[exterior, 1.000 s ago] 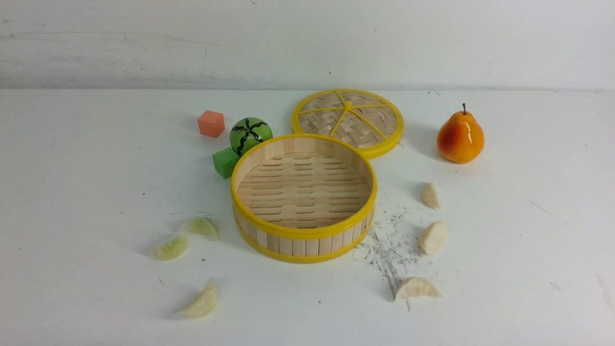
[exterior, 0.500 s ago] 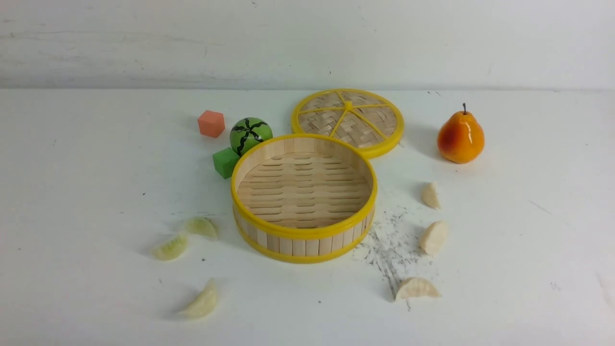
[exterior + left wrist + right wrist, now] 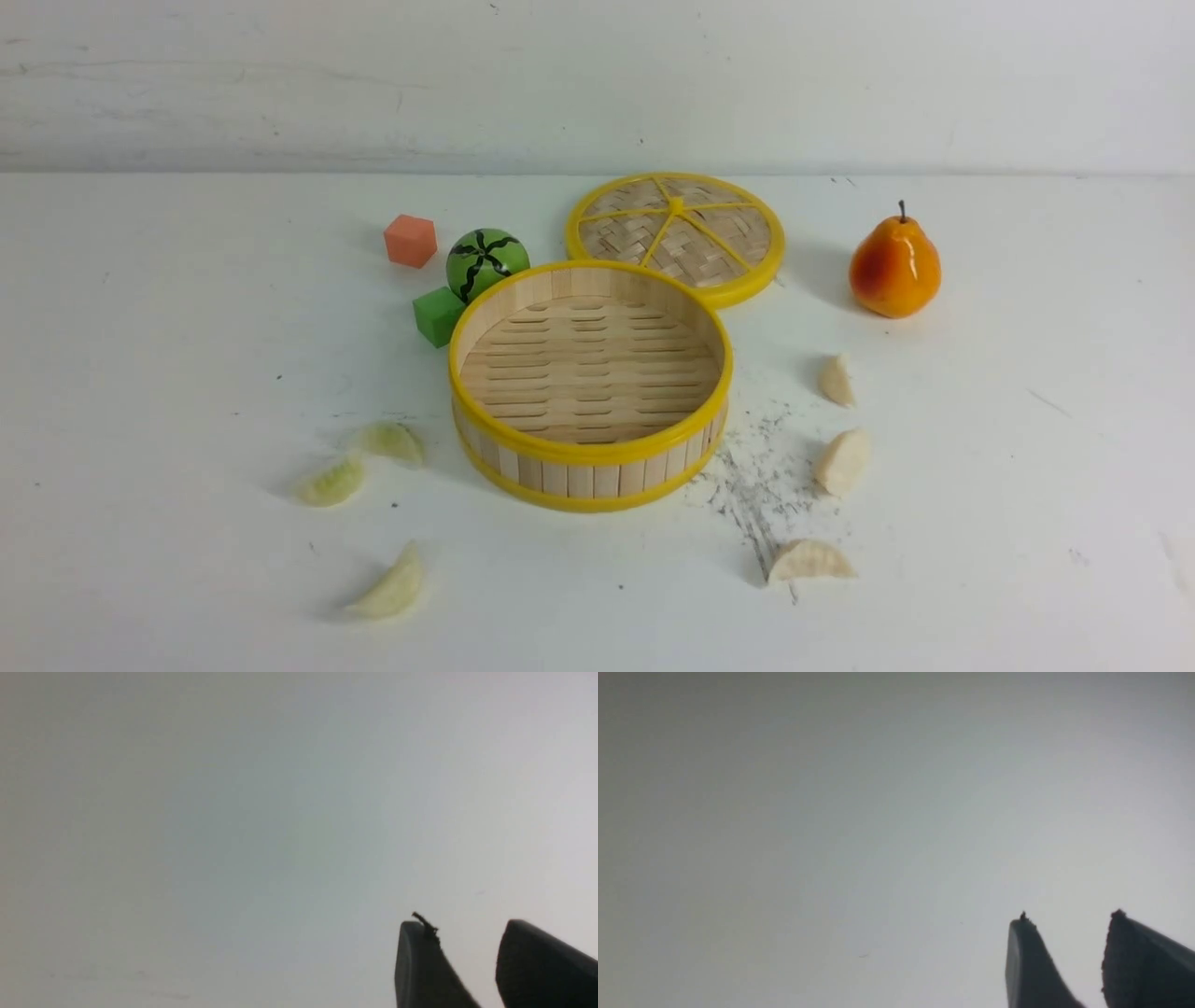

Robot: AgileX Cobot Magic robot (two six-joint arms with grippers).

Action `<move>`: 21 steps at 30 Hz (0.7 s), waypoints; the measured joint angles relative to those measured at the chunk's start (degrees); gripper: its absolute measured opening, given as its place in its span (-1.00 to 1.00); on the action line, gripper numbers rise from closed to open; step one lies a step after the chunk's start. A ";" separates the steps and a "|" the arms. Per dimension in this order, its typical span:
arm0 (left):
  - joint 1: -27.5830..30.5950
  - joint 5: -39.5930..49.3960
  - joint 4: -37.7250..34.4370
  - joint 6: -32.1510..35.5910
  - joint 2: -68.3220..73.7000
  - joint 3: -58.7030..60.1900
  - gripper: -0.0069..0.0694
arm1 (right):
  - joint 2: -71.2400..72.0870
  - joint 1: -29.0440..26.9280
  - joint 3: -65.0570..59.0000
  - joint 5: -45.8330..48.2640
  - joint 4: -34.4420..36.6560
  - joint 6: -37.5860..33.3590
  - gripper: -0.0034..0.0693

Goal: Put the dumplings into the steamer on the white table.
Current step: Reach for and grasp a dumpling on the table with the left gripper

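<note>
I count six dumplings, all lying on the tabletop (image 3: 187, 327) outside the steamer (image 3: 590, 455). There are three green dumplings (image 3: 392, 441) (image 3: 331, 481) (image 3: 392, 586) and three cream dumplings (image 3: 836, 379) (image 3: 842, 460) (image 3: 810, 560).

The one steamer sits about midway between the left and right edges, open side up. The greens are on its left: two close together near its wall and the third nearer the near edge. The creams are strung out on its right, running from level with the steamer's middle down toward the near edge, each apart from the next. The lower two lie around a patch of grey scuffing.

There is one lid (image 3: 674, 233) lying flat behind the steamer toward the far edge. Its near rim is hidden by the steamer, so I cannot tell whether they touch. One pear (image 3: 894, 266) stands upright toward the right edge, well apart from the lid. There are two cubes: the green cube (image 3: 437, 315) is just beside the steamer's far-left wall, and the orange cube (image 3: 411, 240) is farther back. One striped ball (image 3: 486, 261) sits between the cubes and the lid.

Only the front view gives me all of this, and it shows neither arm. The tools appear only in the wrist views. The left tool (image 3: 462, 926) and the right tool (image 3: 1069, 919) each show two dark fingertips standing a moderate gap apart. Nothing is between them, and behind them is a plain pale surface. I cannot place either tool over the tabletop from these views.
</note>
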State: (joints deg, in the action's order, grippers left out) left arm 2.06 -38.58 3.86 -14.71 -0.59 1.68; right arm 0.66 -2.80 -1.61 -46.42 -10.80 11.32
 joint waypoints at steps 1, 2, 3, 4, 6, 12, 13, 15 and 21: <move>0.00 -1.72 -0.14 -2.82 0.00 0.00 -0.19 | 0.00 0.00 0.00 -0.50 0.28 2.60 -0.25; 0.00 -2.76 -0.26 -4.88 0.00 0.00 -0.19 | 0.00 0.00 0.00 -0.57 0.53 5.16 -0.25; 0.00 -3.83 -0.50 -8.25 0.00 -0.53 -0.19 | 0.00 0.00 0.25 -0.21 0.52 6.72 -0.25; 0.00 -3.64 -0.65 -10.48 0.00 -1.57 -0.20 | 0.00 0.00 0.85 0.68 0.52 7.81 -0.25; 0.00 -1.60 -0.56 -13.21 0.00 -5.87 -0.28 | 0.00 0.00 3.70 4.19 0.52 8.60 -0.25; 0.00 14.86 3.53 -17.05 3.21 -25.73 -0.85 | -0.27 0.00 16.91 19.60 1.84 8.94 -0.71; 0.00 19.24 4.48 -17.30 5.61 -29.96 -0.85 | -0.84 0.00 19.50 22.42 1.91 8.96 -0.85; 0.00 25.76 5.44 -17.56 9.76 -35.46 -0.85 | -2.79 0.00 23.58 28.66 1.84 8.94 -0.95; 0.00 43.43 5.46 -17.73 26.87 -44.34 -0.85 | -14.20 0.00 27.28 57.16 -0.49 5.80 -0.92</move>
State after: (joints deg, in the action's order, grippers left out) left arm 2.06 4.85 9.32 -32.45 26.28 -42.66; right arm -13.54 -2.80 25.67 10.74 -11.29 17.12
